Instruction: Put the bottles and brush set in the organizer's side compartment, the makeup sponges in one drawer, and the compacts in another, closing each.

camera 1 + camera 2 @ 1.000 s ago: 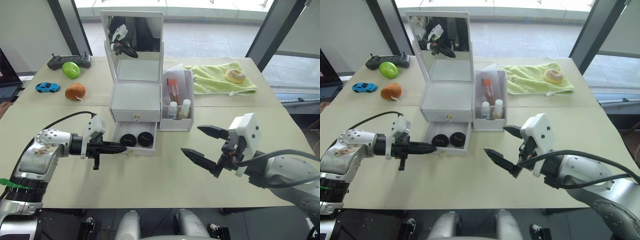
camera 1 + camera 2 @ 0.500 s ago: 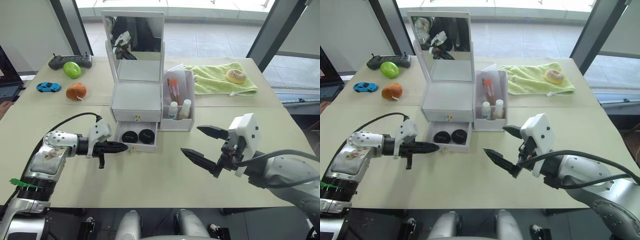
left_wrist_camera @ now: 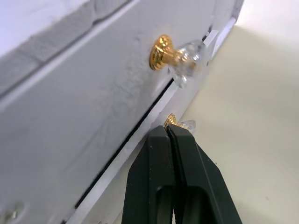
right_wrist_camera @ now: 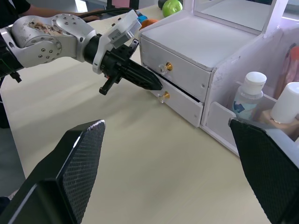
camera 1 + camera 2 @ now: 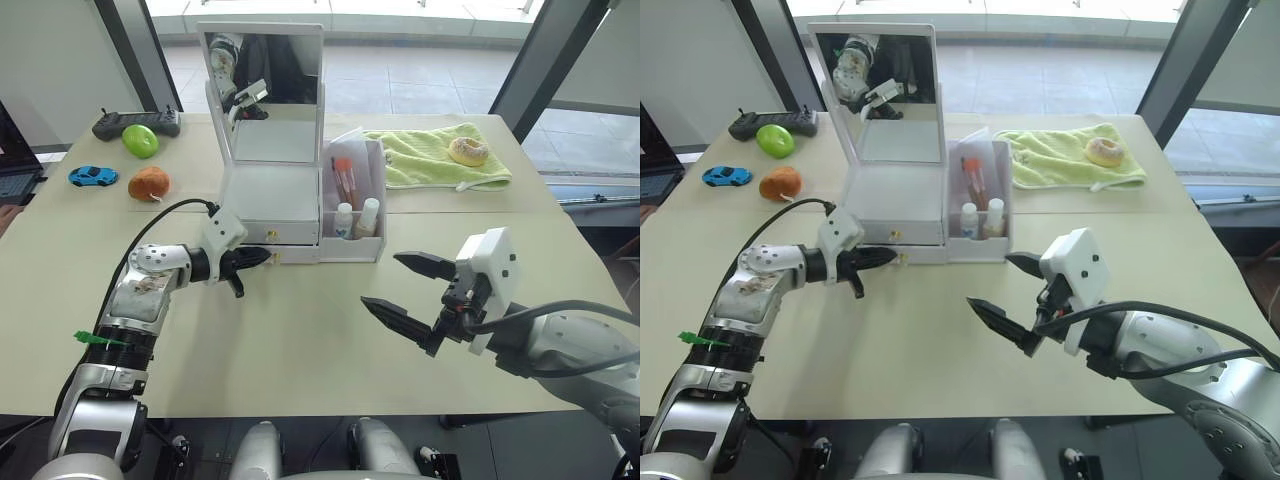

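Beige tabletop (image 5: 300, 360) carries everything, with a tiled floor and window frames behind it. At the middle stands the white makeup organizer (image 5: 272, 205) with its upright mirror (image 5: 268, 70); both of its drawers look pushed in, the lower drawer (image 4: 180, 103) nearly flush with only a thin dark seam above it. Its side compartment (image 5: 357, 232) holds two small white-capped bottles (image 5: 344, 220) at the front and the brush set (image 5: 343, 178) behind them. A green towel (image 5: 438, 152) with a doughnut (image 5: 467, 150) on it lies at the far right. The right gripper (image 5: 405, 285) hovers over bare table near the organizer, fingers spread wide with nothing between them. The left gripper (image 5: 262, 256) has its fingers pressed together, tips against the lower drawer's gold-and-crystal knob (image 3: 180, 123). Far left lie a green apple (image 5: 140, 139), a black controller (image 5: 135, 121), an orange fruit (image 5: 148, 184) and a blue toy car (image 5: 92, 176).
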Controlling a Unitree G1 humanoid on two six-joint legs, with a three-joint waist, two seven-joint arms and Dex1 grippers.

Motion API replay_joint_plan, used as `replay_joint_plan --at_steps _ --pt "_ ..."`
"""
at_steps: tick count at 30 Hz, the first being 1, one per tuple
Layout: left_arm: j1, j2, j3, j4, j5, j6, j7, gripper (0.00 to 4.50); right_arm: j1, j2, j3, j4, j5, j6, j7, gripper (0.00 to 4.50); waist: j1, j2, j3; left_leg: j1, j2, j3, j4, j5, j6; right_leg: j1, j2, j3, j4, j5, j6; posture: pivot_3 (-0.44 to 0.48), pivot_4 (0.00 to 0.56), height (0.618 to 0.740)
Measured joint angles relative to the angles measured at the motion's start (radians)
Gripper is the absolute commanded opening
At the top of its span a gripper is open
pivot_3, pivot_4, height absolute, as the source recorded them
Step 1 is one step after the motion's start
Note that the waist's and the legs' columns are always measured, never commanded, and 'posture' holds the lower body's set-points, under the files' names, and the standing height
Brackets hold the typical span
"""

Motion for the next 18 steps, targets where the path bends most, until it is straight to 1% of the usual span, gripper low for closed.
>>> replay_joint_plan --at_steps 10,18 --pt "-0.026 -0.003 -0.010 0.035 0.001 0.027 -0.001 0.08 0.014 0.001 0.000 -0.011 0.001 0.000 -0.014 4.50 0.000 0.000 0.000 0.000 0.000 0.000 0.000 0.000 0.000 0.000 0.000 0.000 0.000 0.000 0.000 0.000 0.150 0.740" --pt "-0.042 0.024 -0.010 0.062 0.006 0.030 -0.013 0.08 0.023 0.001 -0.002 -0.014 0.001 0.000 -0.022 4.50 -0.002 0.000 0.000 0.000 0.000 -0.001 0.000 0.000 0.000 0.000 0.001 0.000 0.001 0.000 0.000 0.000 0.150 0.740"
